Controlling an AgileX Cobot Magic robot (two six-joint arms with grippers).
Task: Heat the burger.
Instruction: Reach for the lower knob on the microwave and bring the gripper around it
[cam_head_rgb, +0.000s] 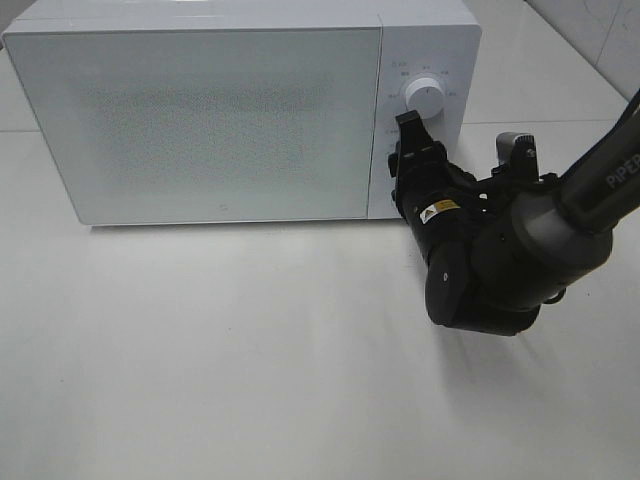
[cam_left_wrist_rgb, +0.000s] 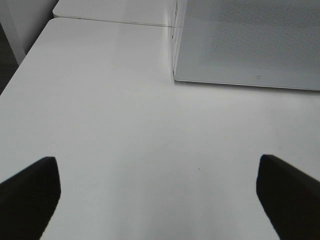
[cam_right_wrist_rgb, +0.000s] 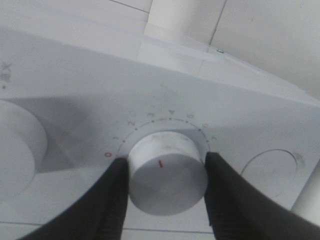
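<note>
The white microwave (cam_head_rgb: 220, 110) stands at the back of the table with its frosted door shut. The burger is not in view. My right gripper (cam_head_rgb: 406, 130) is at the microwave's control panel, below the upper knob (cam_head_rgb: 424, 97). In the right wrist view its two black fingers (cam_right_wrist_rgb: 117, 195) press on both sides of the lower timer knob (cam_right_wrist_rgb: 167, 172), whose red mark points between the 0 and the 7 of the scale. My left gripper (cam_left_wrist_rgb: 160, 200) is open and empty over the bare table, in front of the microwave's left front corner (cam_left_wrist_rgb: 175, 75).
The white table (cam_head_rgb: 250, 350) stretches in front of the microwave. Its left edge (cam_left_wrist_rgb: 20, 70) shows in the left wrist view. The upper knob (cam_right_wrist_rgb: 17, 145) and a round button outline (cam_right_wrist_rgb: 272, 170) flank the held knob. A tiled wall (cam_head_rgb: 600, 30) stands at the back right.
</note>
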